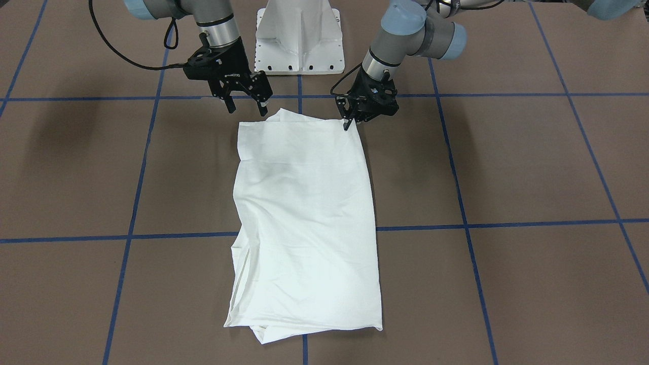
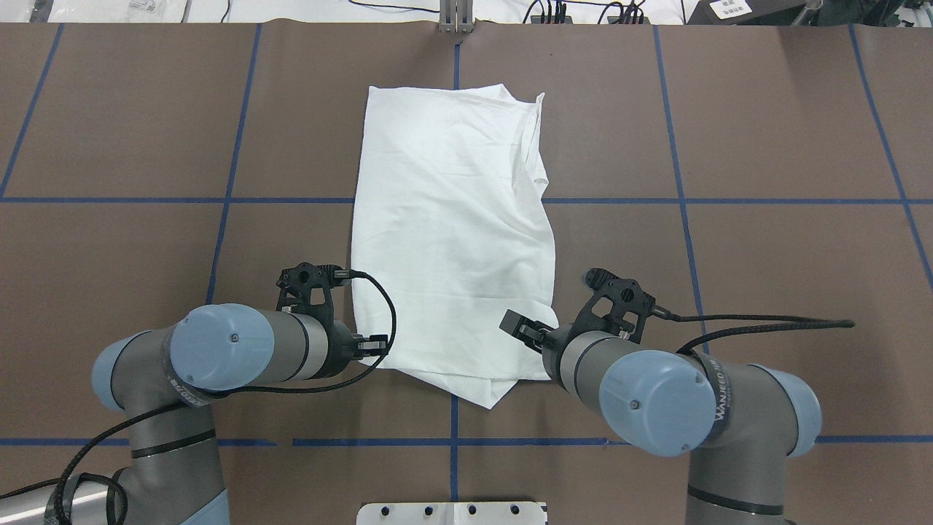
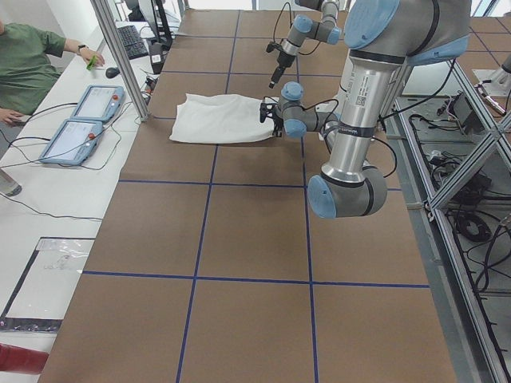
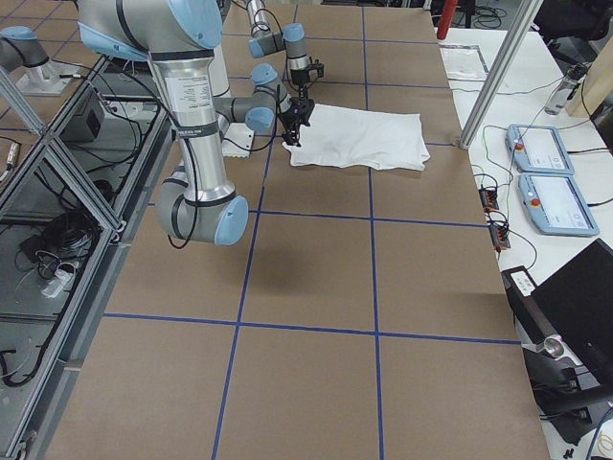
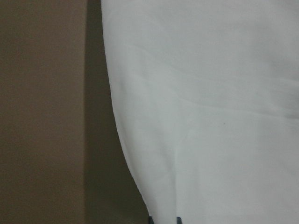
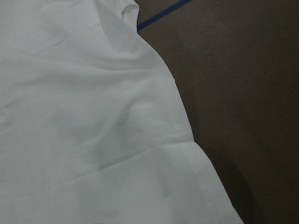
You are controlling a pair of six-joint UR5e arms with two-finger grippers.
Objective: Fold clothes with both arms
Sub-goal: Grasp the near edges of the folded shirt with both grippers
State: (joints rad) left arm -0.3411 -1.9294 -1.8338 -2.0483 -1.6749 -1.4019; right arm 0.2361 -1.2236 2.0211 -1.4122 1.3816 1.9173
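**Taking the two robot-side corners for the next fold**

The white shirt (image 1: 304, 213) lies as a long, narrow folded strip down the middle of the desk (image 1: 507, 162) in the front-facing view, its upper edge nearest the robot. The left tool (image 1: 348, 124) sits at the strip's upper right corner with its tip touching the cloth. It is seen edge-on, so I cannot tell whether it is pinching the cloth or only resting on it. The right tool (image 1: 247, 109) hangs spread just above the upper left corner, gripping nothing. To do this well, I judge the right tool should drop straight onto that rumpled corner and catch every layer. Both should then lift together, level, and carry the edge toward the frame's bottom, so the strip does not skew.
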